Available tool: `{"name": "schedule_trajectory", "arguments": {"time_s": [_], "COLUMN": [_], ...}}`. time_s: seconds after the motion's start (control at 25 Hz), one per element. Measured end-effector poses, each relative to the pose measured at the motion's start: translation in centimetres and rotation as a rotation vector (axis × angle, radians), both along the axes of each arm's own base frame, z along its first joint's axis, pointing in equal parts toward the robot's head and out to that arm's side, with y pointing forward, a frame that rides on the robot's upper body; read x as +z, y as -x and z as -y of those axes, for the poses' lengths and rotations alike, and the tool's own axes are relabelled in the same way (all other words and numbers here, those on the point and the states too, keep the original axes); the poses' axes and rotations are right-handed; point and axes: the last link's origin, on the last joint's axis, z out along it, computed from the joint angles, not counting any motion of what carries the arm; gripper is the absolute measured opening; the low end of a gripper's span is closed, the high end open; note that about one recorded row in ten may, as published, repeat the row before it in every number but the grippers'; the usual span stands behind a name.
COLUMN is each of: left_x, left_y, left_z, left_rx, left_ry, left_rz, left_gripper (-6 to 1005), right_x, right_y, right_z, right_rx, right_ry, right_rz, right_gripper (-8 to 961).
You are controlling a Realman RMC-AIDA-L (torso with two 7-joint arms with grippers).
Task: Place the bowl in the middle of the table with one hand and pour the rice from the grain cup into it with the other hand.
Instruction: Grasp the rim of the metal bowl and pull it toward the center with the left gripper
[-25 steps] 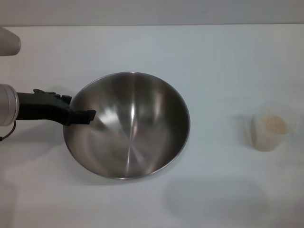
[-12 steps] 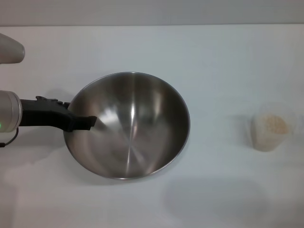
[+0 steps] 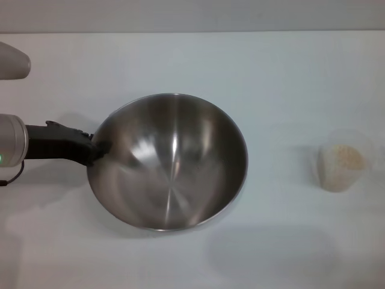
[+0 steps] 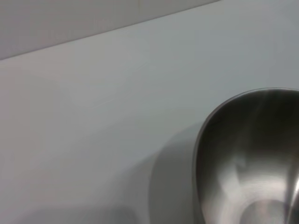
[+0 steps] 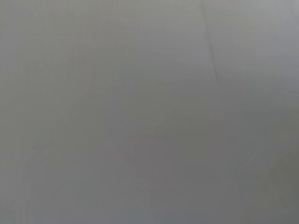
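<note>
Your left end effector sits at the bowl's nine o'clock rim, grip state unclear, bowl near table centre; withdrawing carelessly could snag the rim and drag it away from the grain cup.

Head view: even, bright, diffuse light over the white counter. The steel bowl carries a vertical streak of glare down its centre and soft bright patches on its inner wall; a faint shadow lies on the counter along its near side. A broad, pale shadow patch also lies on the near counter. The grain cup appears soft-edged. Left wrist view: dimmer, greyish; the bowl is blurred, with a soft shadow beside it. Right wrist view: uniform dim grey, featureless, out of focus.
</note>
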Motion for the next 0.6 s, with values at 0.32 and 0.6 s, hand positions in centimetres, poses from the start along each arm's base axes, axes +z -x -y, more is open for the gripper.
{"name": "schedule_trajectory", "arguments": {"time_s": [0.32, 0.6], "left_x": [-0.1, 0.02], "left_y": [-0.16, -0.68], "left_z": [0.02, -0.08], "left_rx": [-0.004, -0.014], "left_ry": [0.005, 0.005], "left_rz": [0.001, 0.019], "left_gripper": [92, 49], "right_x": [-0.01, -0.04], "right_y": [-0.03, 0.02], "right_z": [0.16, 0.13], "right_rx": [-0.002, 0.0], "right_ry": [-0.002, -0.003], "right_rz": [0.0, -0.001], "right_gripper": [833, 834]}}
